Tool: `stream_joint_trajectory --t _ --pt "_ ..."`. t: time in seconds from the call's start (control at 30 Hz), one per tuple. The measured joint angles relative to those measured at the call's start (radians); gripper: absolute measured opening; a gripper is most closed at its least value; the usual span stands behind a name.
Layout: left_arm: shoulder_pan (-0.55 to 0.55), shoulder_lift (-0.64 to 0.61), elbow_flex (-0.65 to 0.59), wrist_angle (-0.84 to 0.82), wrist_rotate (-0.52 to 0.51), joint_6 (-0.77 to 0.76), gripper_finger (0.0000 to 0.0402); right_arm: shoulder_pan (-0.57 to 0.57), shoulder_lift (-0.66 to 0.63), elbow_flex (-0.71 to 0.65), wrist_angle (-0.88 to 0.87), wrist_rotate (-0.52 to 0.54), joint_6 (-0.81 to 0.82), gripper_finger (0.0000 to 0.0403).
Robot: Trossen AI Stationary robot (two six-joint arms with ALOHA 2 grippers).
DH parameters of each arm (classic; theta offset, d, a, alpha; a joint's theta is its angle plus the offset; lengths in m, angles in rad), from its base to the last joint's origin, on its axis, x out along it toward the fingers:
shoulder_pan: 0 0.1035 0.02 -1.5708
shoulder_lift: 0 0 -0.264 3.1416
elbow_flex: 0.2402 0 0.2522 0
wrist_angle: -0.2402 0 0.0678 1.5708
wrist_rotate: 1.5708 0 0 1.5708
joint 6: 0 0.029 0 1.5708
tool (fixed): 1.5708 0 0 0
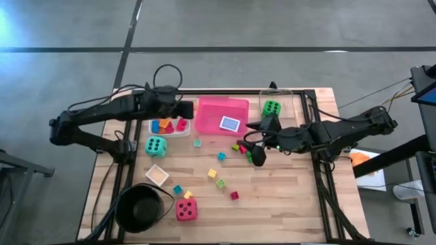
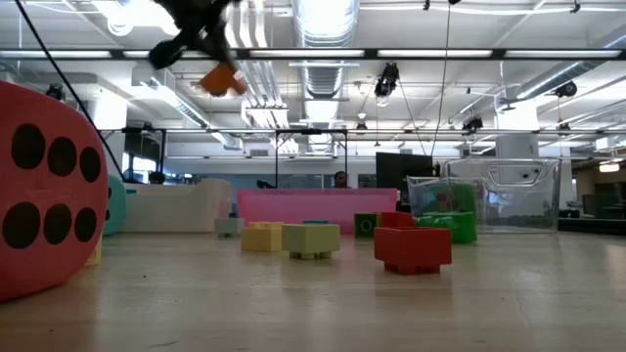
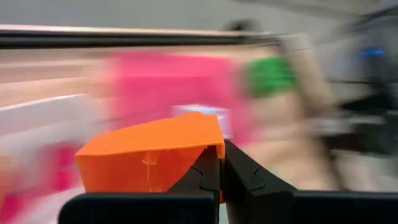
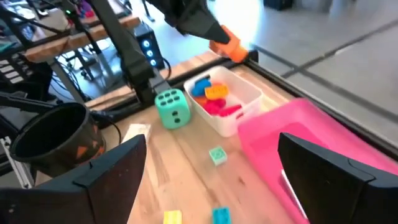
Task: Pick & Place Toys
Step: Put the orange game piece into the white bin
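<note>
My left gripper point(image 1: 187, 109) hangs above the far edge of the white tray point(image 1: 155, 129), shut on an orange block point(image 3: 152, 155). That block also shows in the right wrist view point(image 4: 227, 47) and the low view point(image 2: 221, 80). My right gripper point(image 1: 261, 141) stands open over the table's right middle, above a few small blocks point(image 1: 240, 147), with nothing between its fingers point(image 4: 118, 174). Several blocks lie in the white tray. A card point(image 1: 230, 123) lies in the pink tray point(image 1: 211, 109). The green die point(image 1: 272, 107) sits in the clear tray point(image 1: 289, 102). My left gripper pinches the orange block by one end point(image 3: 211, 152) between its two fingertips; the rest of the block sticks out sideways from them. The fingers slant downward from the table's left. The block is lifted clear, above the white tray.
A teal die point(image 1: 155, 145), a red die point(image 1: 186, 209), a second card point(image 1: 157, 175) and a black bowl point(image 1: 141, 207) stand on the near left. Small blocks point(image 1: 216, 178) are scattered over the middle. Bare wood lies at the near right.
</note>
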Motion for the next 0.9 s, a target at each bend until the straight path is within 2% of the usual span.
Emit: stream_joint_trajectory --t 0.07,0.17,0.4,0.9 --pt "0.040 0.015 -0.003 -0.108 -0.034 0.006 0.0000 0.000 0.000 0.000 -0.009 0.000 0.023 0.0357" --pt "0.101 0.041 -0.036 -0.168 -0.036 0.045 0.0000 0.000 0.000 0.000 -0.011 0.000 0.036 0.0357" --pt "0.169 0.102 -0.127 -0.178 0.004 0.093 0.0000 0.005 0.000 -0.001 -0.011 -0.004 0.065 0.0357" --pt "0.170 0.228 -0.185 -0.129 0.037 0.105 0.0000 0.012 0.000 -0.002 -0.024 -0.008 0.103 0.0357"
